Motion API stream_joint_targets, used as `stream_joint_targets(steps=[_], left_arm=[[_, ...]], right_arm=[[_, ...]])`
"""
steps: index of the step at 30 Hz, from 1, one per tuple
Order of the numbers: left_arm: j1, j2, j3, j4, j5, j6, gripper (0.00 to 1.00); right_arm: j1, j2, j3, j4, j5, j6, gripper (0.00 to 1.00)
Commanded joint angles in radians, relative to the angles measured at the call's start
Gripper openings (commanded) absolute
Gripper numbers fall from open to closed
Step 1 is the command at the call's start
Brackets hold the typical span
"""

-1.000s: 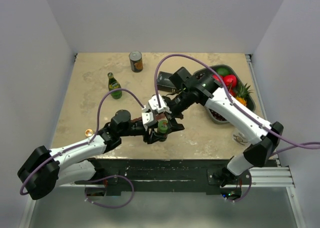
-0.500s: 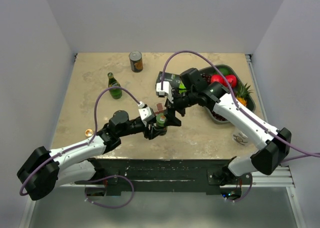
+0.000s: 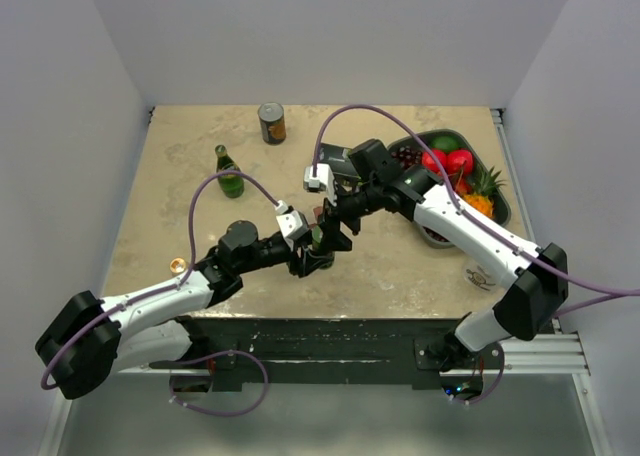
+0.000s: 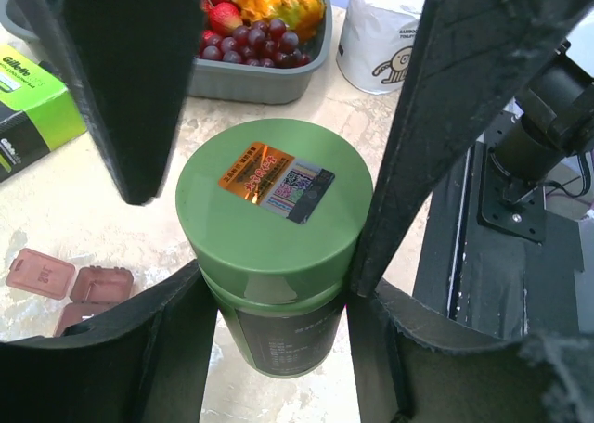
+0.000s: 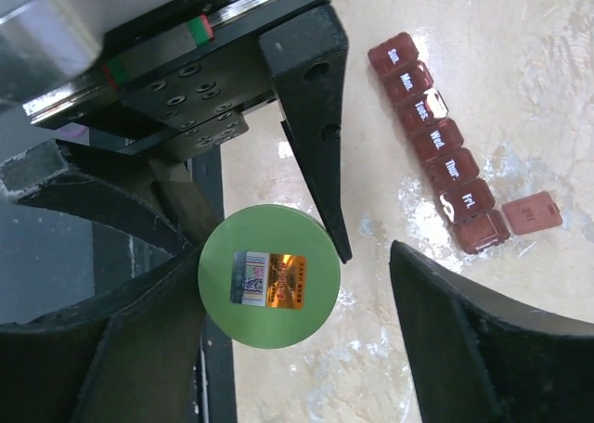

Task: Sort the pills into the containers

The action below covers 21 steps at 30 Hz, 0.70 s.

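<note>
the left gripper (image 4: 274,284) is gripping the green bottle (image 4: 278,339) round its body, partly closed with a finger pressing each side, so the bottle is standing upright and steady with its cap (image 5: 269,276) facing up; whether it is resting on the table (image 5: 520,61) i cannot tell. the right gripper (image 5: 292,275) is hovering directly over that cap, jaws standing wide on either side and gripping nothing, probably lining up to pinch and twist it off so the pills can come out. the containers (image 5: 436,145), a maroon strip of day-marked compartments, are lying flat on the table just beside the bottle, apart from both grippers, with one end lid (image 5: 527,210) flipped open, seemingly waiting for pills
</note>
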Motion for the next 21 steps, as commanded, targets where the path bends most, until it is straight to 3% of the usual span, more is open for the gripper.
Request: stream_joint_targets(steps=[1, 5, 7, 10, 11, 14, 19, 21], left_arm=[[-0.002, -0.005, 0.009, 0.092, -0.009, -0.003, 0.00], [-0.002, -0.015, 0.011, 0.059, 0.004, 0.030, 0.00], [-0.004, -0.023, 0.023, 0.020, 0.060, 0.072, 0.00], [-0.004, -0.019, 0.052, -0.055, 0.183, 0.127, 0.00], [-0.004, -0.017, 0.061, -0.072, 0.213, 0.156, 0.00], [-0.004, -0.017, 0.076, -0.111, 0.330, 0.185, 0.00], [-0.004, -0.020, 0.077, -0.115, 0.361, 0.189, 0.00], [-0.004, -0.023, 0.073, -0.119, 0.330, 0.189, 0.00]], right_arm=[[0.006, 0.002, 0.044, 0.008, -0.025, 0.000, 0.71], [0.006, 0.010, 0.062, -0.051, -0.057, -0.089, 0.38], [0.007, 0.017, 0.085, -0.102, -0.111, -0.161, 0.35], [0.010, 0.043, 0.122, -0.260, -0.245, -0.434, 0.35], [0.010, 0.059, 0.131, -0.382, -0.287, -0.649, 0.36], [0.021, 0.095, 0.179, -0.632, -0.358, -1.062, 0.44], [0.048, 0.105, 0.188, -0.636, -0.298, -1.108, 0.55], [0.050, 0.091, 0.207, -0.600, -0.292, -1.003, 0.75]])
